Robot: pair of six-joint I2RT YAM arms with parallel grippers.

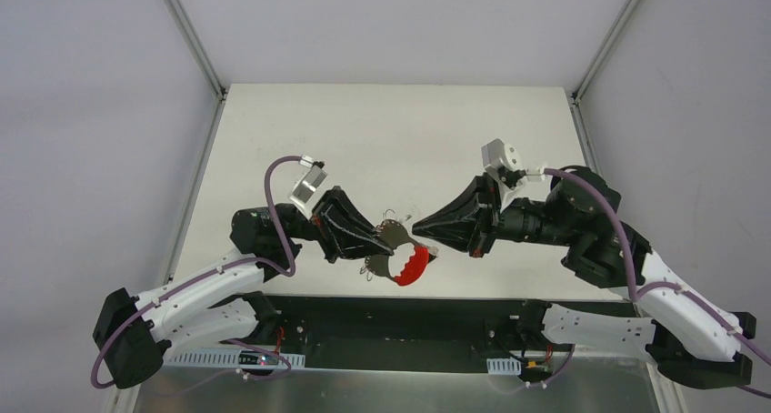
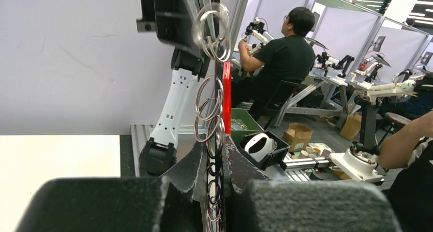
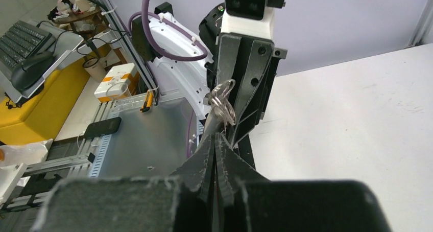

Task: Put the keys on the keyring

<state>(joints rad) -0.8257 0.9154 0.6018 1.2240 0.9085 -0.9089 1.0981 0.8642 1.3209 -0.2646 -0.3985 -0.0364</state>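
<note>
Over the middle of the near edge of the desk [image 1: 382, 131], our left hand [image 1: 398, 241] is clamped shut on the keyring [image 1: 412, 266], with the red crescent toward that edge. Our right hand [image 1: 418, 226], fingers pinched together, meets the wire rings. Whether it grips one we cannot tell, and we cannot make out the keys.

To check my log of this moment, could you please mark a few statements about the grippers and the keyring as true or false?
1. The left gripper is shut on the keyring. True.
2. The keyring lies on the table. False: the gripper holds it up off the table.
3. The right gripper is wide open. False: its fingers are together.
4. A red piece is joined to the keyring. True.
5. The grippers point away from each other. False: they face tip to tip.
</note>
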